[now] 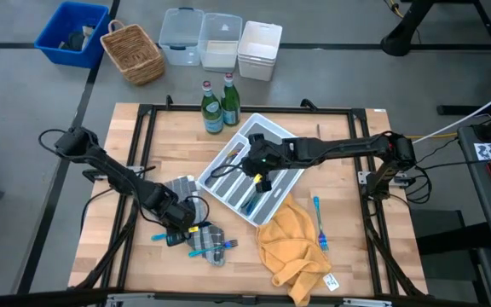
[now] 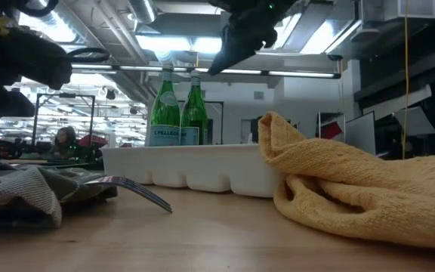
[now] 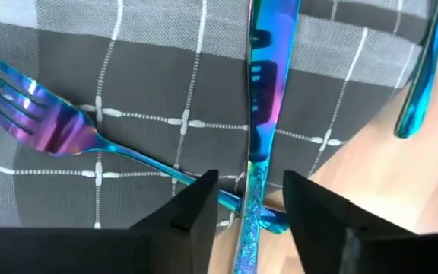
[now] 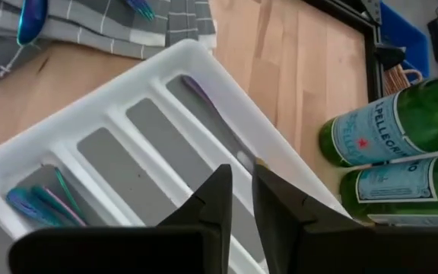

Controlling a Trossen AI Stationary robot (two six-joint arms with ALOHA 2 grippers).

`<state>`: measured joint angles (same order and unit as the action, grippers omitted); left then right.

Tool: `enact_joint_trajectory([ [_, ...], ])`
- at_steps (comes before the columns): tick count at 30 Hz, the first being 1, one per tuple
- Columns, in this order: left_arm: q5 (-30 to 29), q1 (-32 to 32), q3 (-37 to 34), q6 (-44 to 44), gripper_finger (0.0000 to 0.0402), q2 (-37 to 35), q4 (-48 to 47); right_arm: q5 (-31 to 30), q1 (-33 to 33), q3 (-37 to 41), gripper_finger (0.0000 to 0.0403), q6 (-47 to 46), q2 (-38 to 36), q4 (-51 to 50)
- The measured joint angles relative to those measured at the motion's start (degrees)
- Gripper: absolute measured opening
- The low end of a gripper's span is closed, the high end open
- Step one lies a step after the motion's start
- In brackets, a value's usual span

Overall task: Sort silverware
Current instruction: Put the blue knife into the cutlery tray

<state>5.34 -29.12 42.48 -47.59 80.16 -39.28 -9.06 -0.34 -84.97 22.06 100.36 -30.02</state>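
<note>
My left gripper [image 1: 180, 226] [image 3: 253, 202] is open, low over a grey checked cloth [image 3: 128, 61] at the table's near left. Its fingers stand on either side of an iridescent blue utensil handle [image 3: 265, 99]. A blue fork [image 3: 52, 125] and another utensil [image 3: 424, 76] lie on the same cloth. My right gripper [image 1: 257, 170] [image 4: 242, 190] is above the white divided tray [image 1: 273, 130] [image 4: 128, 76], slightly open and empty. Teal utensils [image 4: 44, 205] lie in one tray compartment. A blue fork [image 1: 318, 220] lies on the wood right of the tray. My right gripper has nothing between its two fingertips. A slim purplish utensil lies apart from the fingers, along a tray compartment.
Two green glass bottles [image 1: 214, 104] [image 2: 180, 109] stand just behind the tray. A crumpled yellow cloth [image 1: 290, 246] [image 2: 353, 189] lies at the tray's near right. A wicker basket [image 1: 132, 53], a blue bin [image 1: 71, 32] and clear containers [image 1: 220, 43] sit beyond the far edge.
</note>
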Motion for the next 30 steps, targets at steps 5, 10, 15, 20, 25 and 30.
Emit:
enact_joint_trajectory([
  [5, -0.04, -0.83, 0.0, 2.53, 0.0161, 2.48, 2.93, 0.15, 0.0, -0.99, 0.0056, -1.55, 0.0, 0.22],
  [10, -0.96, -2.08, 0.0, 4.58, 0.0155, 5.75, 4.64, 0.15, 0.0, -1.07, 0.0056, -3.52, 0.0, 0.22],
  [15, -2.36, -2.93, 0.37, 3.92, 0.0137, 9.05, 4.37, 0.15, 0.0, -1.07, 0.0056, -3.93, 0.0, 0.22],
  [20, -2.44, -2.88, 0.23, 3.47, 0.0099, 9.04, 4.04, 0.15, 0.0, -1.07, 0.0056, -3.96, 0.0, 0.2],
  [25, -2.71, -2.83, 0.13, 2.65, 0.0055, 7.16, 3.91, 0.15, 0.0, -1.07, 0.0056, -3.89, 0.0, 0.2],
  [30, -2.49, -2.82, 0.09, 0.95, 0.0029, 4.73, 3.86, 0.15, 0.0, -1.07, 0.0056, -3.85, 0.0, 0.18],
])
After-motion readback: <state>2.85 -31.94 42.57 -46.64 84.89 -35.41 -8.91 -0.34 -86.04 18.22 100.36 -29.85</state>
